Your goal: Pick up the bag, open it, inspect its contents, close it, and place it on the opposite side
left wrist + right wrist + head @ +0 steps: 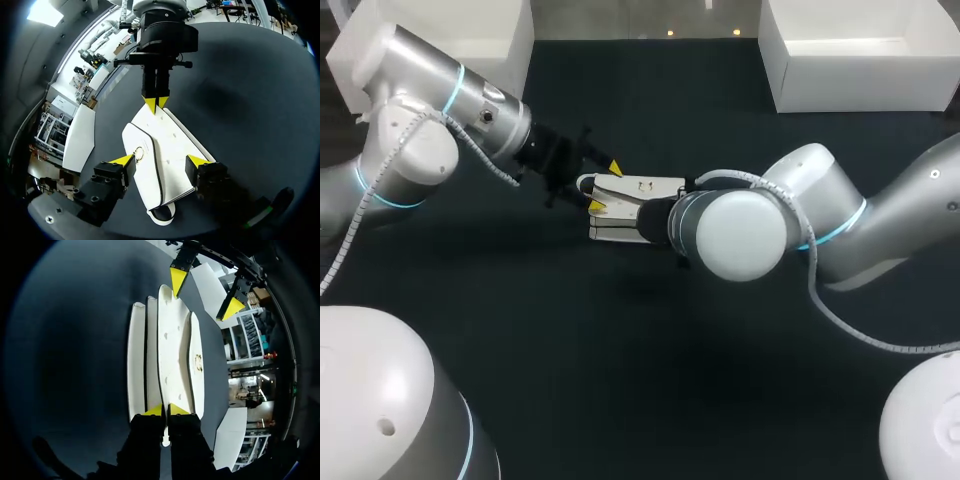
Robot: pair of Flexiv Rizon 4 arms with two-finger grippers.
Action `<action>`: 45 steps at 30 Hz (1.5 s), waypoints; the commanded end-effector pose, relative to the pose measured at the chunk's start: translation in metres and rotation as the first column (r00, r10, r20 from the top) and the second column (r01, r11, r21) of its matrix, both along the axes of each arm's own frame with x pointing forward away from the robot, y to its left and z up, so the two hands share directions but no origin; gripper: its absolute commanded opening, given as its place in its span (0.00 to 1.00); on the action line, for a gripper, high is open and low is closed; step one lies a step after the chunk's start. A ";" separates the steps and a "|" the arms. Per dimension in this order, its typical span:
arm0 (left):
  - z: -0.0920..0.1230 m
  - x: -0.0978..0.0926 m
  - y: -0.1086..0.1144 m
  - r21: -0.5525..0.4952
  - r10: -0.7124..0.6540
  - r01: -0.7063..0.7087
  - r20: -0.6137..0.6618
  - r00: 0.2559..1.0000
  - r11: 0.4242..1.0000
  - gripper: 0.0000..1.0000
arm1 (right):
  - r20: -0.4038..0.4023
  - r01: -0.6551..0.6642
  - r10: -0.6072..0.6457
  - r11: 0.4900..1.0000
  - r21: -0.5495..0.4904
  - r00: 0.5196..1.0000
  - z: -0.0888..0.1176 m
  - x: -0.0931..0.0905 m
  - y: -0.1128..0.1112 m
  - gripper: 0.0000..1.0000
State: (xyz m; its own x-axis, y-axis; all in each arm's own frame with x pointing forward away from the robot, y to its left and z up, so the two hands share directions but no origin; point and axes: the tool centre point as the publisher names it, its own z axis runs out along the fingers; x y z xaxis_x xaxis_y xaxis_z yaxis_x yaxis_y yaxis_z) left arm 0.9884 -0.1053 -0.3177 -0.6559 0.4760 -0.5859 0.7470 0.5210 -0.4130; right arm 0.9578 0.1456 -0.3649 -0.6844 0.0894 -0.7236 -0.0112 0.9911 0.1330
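Observation:
A white bag (645, 190) with dark trim and a gold clasp (139, 152) is at the table's middle, held up sideways. My right gripper (164, 410) is shut on the edge of one end of the bag (172, 350); in the head view my right arm's wrist hides it. My left gripper (160, 161) straddles the other end of the bag (165, 150), flap side toward one finger. Its jaws stand open. One fingertip (177, 277) touches the bag's end. The other fingertip (231, 307) stays clear of the flap.
Two white boxes stand at the back of the dark table, one at the left (490, 40) and one at the right (860, 50). My two arms meet at the centre.

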 end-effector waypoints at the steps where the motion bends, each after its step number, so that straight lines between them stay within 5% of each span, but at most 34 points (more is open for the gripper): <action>1: -0.006 0.008 -0.009 0.013 -0.009 0.009 0.005 1.000 1.000 0.66 | 0.008 -0.002 0.002 1.000 0.003 1.000 -0.002 -0.001 0.000 0.00; 12: -0.013 0.015 -0.018 0.037 -0.002 0.000 0.048 0.999 0.999 0.49 | 0.008 -0.002 0.002 1.000 0.003 1.000 -0.002 -0.001 0.000 0.00; 35: -0.028 0.030 -0.030 0.052 0.051 -0.057 0.115 0.992 0.997 0.37 | 0.008 -0.002 0.002 1.000 0.003 1.000 -0.002 -0.001 0.000 0.00; 45: -0.034 0.037 -0.029 0.052 0.089 -0.096 0.127 0.988 0.994 0.22 | 0.008 -0.002 0.002 1.000 0.003 1.000 -0.002 -0.001 0.000 0.00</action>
State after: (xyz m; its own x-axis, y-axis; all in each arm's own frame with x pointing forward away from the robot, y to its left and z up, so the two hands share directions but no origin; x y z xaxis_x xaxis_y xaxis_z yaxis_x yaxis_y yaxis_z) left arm 1.0228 -0.1321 -0.3474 -0.6226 0.4543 -0.6371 0.7395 0.6080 -0.2891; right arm 0.9579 0.1457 -0.3649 -0.6839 0.0895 -0.7240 -0.0106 0.9911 0.1325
